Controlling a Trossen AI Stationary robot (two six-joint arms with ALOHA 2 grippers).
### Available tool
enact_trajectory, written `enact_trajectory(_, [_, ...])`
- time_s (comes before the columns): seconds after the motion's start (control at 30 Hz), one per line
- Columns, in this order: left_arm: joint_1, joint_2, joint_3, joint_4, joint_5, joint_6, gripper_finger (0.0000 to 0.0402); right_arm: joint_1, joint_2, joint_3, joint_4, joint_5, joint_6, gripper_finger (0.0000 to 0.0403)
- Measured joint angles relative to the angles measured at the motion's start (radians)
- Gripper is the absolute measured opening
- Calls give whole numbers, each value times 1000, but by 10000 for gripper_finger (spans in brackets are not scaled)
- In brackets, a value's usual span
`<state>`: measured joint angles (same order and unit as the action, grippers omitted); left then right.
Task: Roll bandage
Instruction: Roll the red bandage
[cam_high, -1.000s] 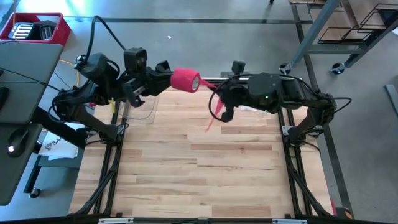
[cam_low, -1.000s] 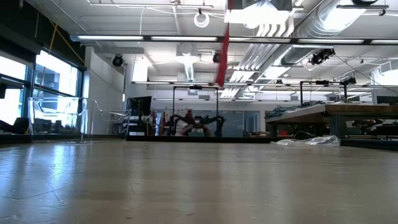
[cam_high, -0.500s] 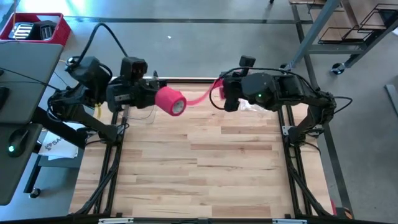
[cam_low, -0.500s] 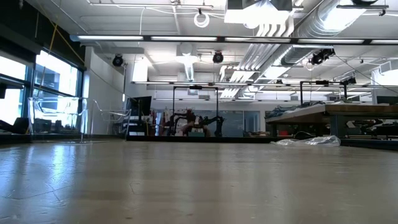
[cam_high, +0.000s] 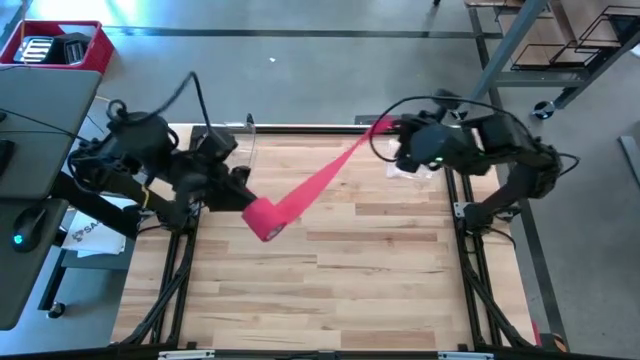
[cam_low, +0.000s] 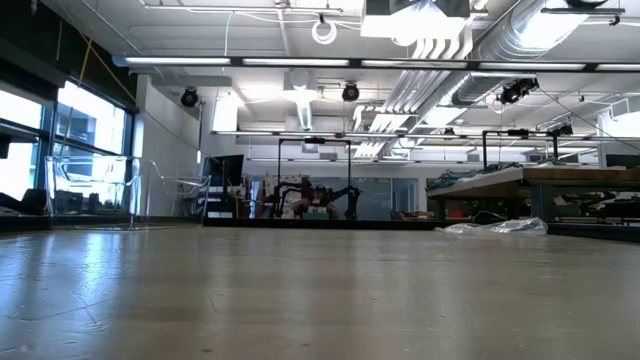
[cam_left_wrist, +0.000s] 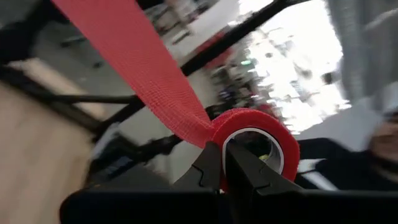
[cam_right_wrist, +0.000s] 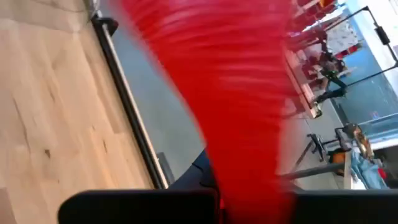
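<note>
I see the bandage (cam_high: 300, 196) held clear of the table (cam_high: 330, 290), stretched as a taut red strip running diagonally from near-left up to far-right. Its rolled end, a small red cylinder, sits at the near-left end of the strip, over the left-centre of the wooden top. The free end reaches the far-right corner region.

Left gripper (cam_high: 248, 205): at the roll, left of table centre. In the left wrist view the 2 dark fingers (cam_left_wrist: 211, 168) are together, pinching the wall of the roll, 1 finger inside the hollow core and 1 outside, where the strip leaves the roll. Jaws clamped on the bandage (cam_left_wrist: 249, 134).

Right gripper (cam_high: 409, 120): at the far-right end of the strip, near the far edge of the table. In the right wrist view the red fabric (cam_right_wrist: 242, 99) fills the middle of the picture and runs down to the gripper body; the fingertips themselves are covered by it. I read the jaws as closed on the strip's end.

A crinkled clear plastic bag (cam_high: 405, 168) lies on the table just under the right arm. In the low view the bag (cam_low: 495, 227) shows at the far right of the tabletop; neither arm nor bandage appears there.
</note>
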<state>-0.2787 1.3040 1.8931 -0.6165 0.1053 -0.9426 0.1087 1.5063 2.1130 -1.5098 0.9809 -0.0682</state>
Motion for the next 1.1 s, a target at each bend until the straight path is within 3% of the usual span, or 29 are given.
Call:
enact_trajectory(0.1, [6,-3,0,-55,-10,47,1,6,-61,-68,1,-58,57,0])
enact_trajectory(0.27, [11,4,0,-68,42,273,1,12,-148,-195,10,-280,131,0])
enact_trajectory(0.47, [11,24,0,25,113,455,1,30,-220,-315,85,-305,71,9])
enact_trajectory(0.57, [19,41,0,157,122,465,1,30,-242,-322,102,-359,81,40])
enact_trajectory(0.83, [66,81,0,444,108,464,1,30,-279,-221,108,-566,42,168])
enact_trajectory(0.97, [118,104,0,462,47,399,5,42,-278,-137,181,-567,20,189])
enact_trajectory(1.1, [170,133,0,465,30,338,7,70,-280,-110,395,-606,-109,191])
